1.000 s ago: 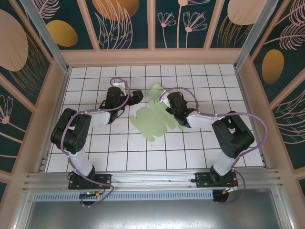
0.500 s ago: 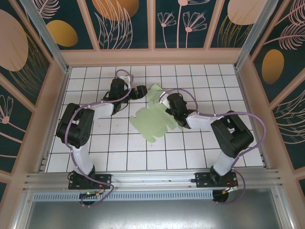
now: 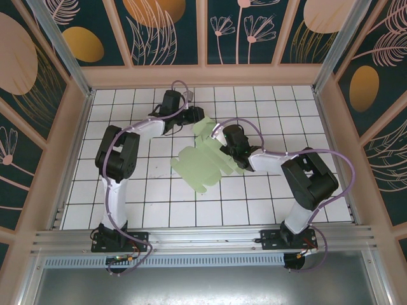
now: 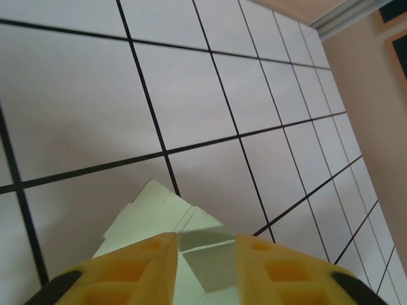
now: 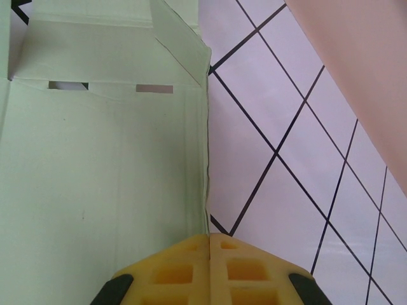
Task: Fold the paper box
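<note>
Box (image 3: 201, 166) lies opened out on the tiled tabletop (image 3: 146, 203), between your two arms, with its far flap looking raised off the tiles. Your right fingers (image 5: 184, 274) are clenched on the box's right edge. In the right wrist view the card's (image 5: 95, 178) rim runs straight into the seam where the two yellow fingers meet, and a crease with two small slots shows farther up the sheet. From above, those fingers (image 3: 222, 133) sit at the sheet's far right side.

Your left fingers (image 4: 127, 274) are parted with a narrow gap between them. A pointed corner of the box (image 4: 159, 216) shows through and beyond that gap, over the white tiles. You cannot tell from that view whether either finger touches the card. From above, the left fingers (image 3: 193, 117) hover just beside the far flap, on its left.
</note>
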`<state>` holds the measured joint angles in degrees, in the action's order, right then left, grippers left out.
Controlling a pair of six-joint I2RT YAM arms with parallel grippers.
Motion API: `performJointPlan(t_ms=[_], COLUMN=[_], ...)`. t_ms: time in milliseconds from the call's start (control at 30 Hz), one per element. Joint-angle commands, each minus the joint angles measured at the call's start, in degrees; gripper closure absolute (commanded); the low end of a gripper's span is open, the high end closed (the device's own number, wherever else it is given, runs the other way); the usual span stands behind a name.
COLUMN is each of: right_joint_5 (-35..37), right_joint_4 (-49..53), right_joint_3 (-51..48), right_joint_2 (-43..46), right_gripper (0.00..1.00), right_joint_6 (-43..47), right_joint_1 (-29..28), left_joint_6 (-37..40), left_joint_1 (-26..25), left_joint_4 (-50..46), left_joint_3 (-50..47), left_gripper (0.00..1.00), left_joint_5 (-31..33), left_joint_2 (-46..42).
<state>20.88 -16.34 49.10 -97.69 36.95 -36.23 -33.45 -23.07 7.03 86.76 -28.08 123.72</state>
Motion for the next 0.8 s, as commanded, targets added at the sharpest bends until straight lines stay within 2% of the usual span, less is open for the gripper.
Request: performJointPlan(t_ms=[0, 300, 600, 767], right_joint_5=[-0.83, -0.83, -1.42, -2.23], right_joint_4=[0.22, 0.0, -0.01, -0.16], right_joint_3=[0.82, 1.34, 1.33, 1.26], right_joint_2=[0.81, -0.04, 0.2, 0.64], right_gripper=[1.0, 1.0, 1.0, 1.0], right_joint_6=[-1.44, -1.63, -2.05, -2.47], right_joint_1=[-0.51, -0.47, -0.51, -0.52], left_joint_6=[0.08, 2.15, 2.76, -0.52], left_joint_1=[-0.57, -3.41, -5.34, -5.72], left_joint_4=[-4.93, -9.74, -9.66, -5.92], left_joint_3=[2.86, 4.35, 4.25, 4.42], left_gripper=[0.75, 0.86, 0.86, 0.85], left_joint_5=[-0.96, -1.2, -3.52, -6.39], left_joint_2=[2.88, 4.27, 4.07, 4.34])
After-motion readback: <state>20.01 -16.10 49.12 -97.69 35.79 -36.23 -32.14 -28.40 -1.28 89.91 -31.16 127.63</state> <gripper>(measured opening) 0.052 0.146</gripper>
